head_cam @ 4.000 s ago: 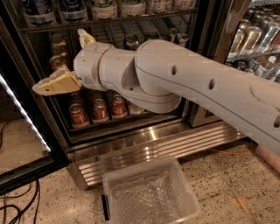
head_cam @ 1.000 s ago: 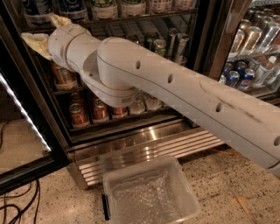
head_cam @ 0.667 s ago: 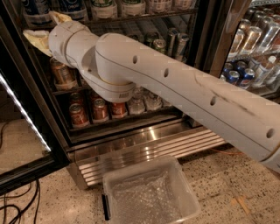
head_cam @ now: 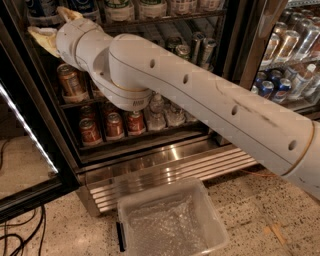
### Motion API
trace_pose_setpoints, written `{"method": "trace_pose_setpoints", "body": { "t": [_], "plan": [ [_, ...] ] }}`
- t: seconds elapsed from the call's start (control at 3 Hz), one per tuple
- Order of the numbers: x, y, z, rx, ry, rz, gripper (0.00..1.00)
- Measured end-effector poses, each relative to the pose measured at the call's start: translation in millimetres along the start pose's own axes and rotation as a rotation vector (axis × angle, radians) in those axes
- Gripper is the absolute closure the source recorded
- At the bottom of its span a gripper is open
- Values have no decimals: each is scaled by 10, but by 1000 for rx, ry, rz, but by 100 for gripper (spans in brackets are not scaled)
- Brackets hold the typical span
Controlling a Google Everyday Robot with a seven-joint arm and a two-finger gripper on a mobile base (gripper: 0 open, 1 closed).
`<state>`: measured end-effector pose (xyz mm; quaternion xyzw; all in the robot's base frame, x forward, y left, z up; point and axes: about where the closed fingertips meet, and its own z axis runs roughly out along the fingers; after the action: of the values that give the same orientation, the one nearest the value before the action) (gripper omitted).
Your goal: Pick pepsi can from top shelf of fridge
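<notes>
Camera view, top left: is that the gripper (head_cam: pixel 46 21) up there?

— Yes, at the left end of the top shelf (head_cam: pixel 165 18), inside the fridge (head_cam: pixel 231 55). The big white arm slants down from it across the open front to the lower right.

— Has it got hold of anything?

— Not that I can see. Its two tan fingers (head_cam: pixel 42 37) are spread wide, one low and pointing left, the other up by the cans, with nothing between them.

— And the pepsi can (head_cam: pixel 84 5)?

— Standing on that top shelf, just beside the upper finger. Only its blue lower part shows, the rest is cut off at the top edge, so I can't read a logo. I can't tell whether the finger touches it.

— What's below?

— Gold-brown cans (head_cam: pixel 70 80) on the next rack, partly behind the arm, and reddish cans (head_cam: pixel 114 125) lower down. The glass door (head_cam: pixel 25 130) is swung open on the left, its light strip glowing. A clear plastic bin (head_cam: pixel 202 192) sits on the floor before the ribbed steel base.
</notes>
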<state>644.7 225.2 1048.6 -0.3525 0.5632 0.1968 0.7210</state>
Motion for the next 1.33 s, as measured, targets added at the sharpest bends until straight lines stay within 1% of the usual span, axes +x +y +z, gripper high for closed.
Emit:
{"method": "trace_pose_setpoints", "body": {
  "t": [0.33,0.67,1.0,1.33],
  "plan": [
    [-43,-41,68,8,-23,4,38],
    [-86,-113,209,9,-34,-1,33],
    [-54,-182,399,3,-22,20,38],
    [-49,-219,458,7,-20,24,37]
  ]
}}
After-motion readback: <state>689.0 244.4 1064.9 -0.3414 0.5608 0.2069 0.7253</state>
